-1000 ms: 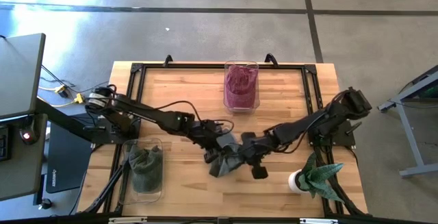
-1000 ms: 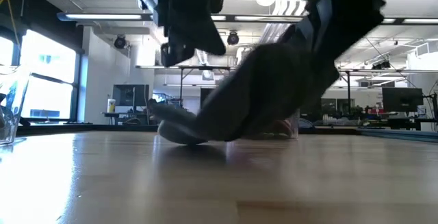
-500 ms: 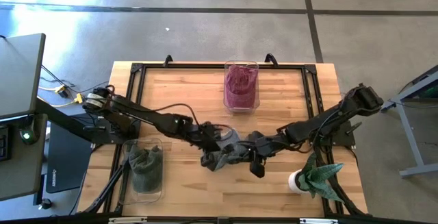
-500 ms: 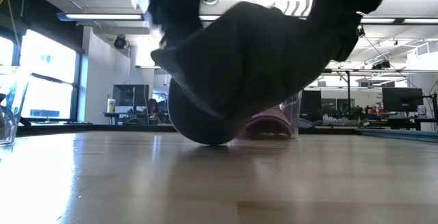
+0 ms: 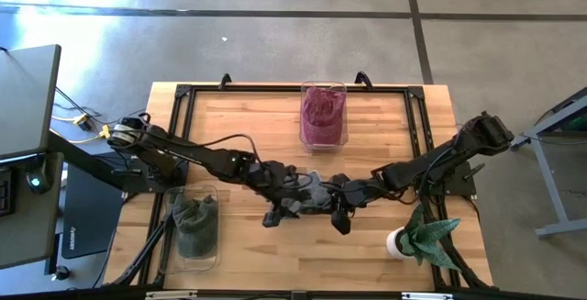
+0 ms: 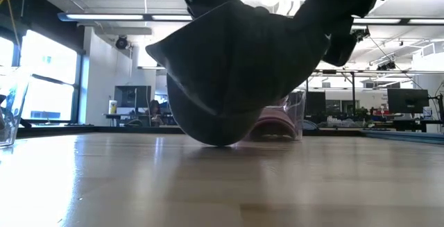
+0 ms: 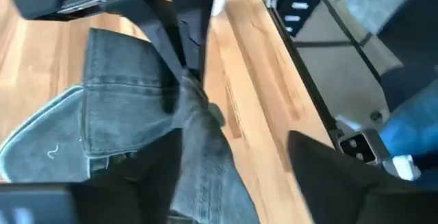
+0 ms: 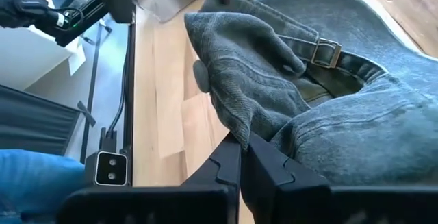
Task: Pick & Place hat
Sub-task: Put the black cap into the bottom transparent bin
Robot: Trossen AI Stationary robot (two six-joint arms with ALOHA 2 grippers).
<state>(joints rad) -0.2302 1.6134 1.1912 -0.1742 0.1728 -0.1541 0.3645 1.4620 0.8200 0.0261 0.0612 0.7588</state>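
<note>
The hat [image 5: 310,188] is a grey denim cap with a buckled strap [image 8: 328,49], at the middle of the table. It hangs from my right gripper [image 8: 241,157], which is shut on it and comes in from the right [image 5: 323,196]. Its rounded crown [image 6: 215,138] rests on the wood. My left gripper [image 7: 233,142] reaches in from the left [image 5: 292,203] with its fingers wide apart. A strip of the hat's denim [image 7: 198,148] runs between those fingers. My right gripper pinches a bunched fold of denim at the hat's edge [image 8: 234,129], near the buckled strap, between its two fingers. The fingers slant down from the table's right. The hat sags below them, slack, its crown on the table. My left gripper stands open around a strip of denim; whether a finger touches it I cannot tell.
A clear container with a maroon hat [image 5: 323,115] stands at the far middle, also behind the hat in the low view [image 6: 281,123]. Another container with a green hat [image 5: 195,223] stands near left. A potted plant [image 5: 424,236] is near right. Bare wood lies toward the near edge.
The hat lay low and stretched out between both grippers. It has been turned over and raised, and now hangs bulging with only its crown on the wood. Both grippers have rolled. My left gripper has risen a little, and in the high view its fingers now stand apart.
</note>
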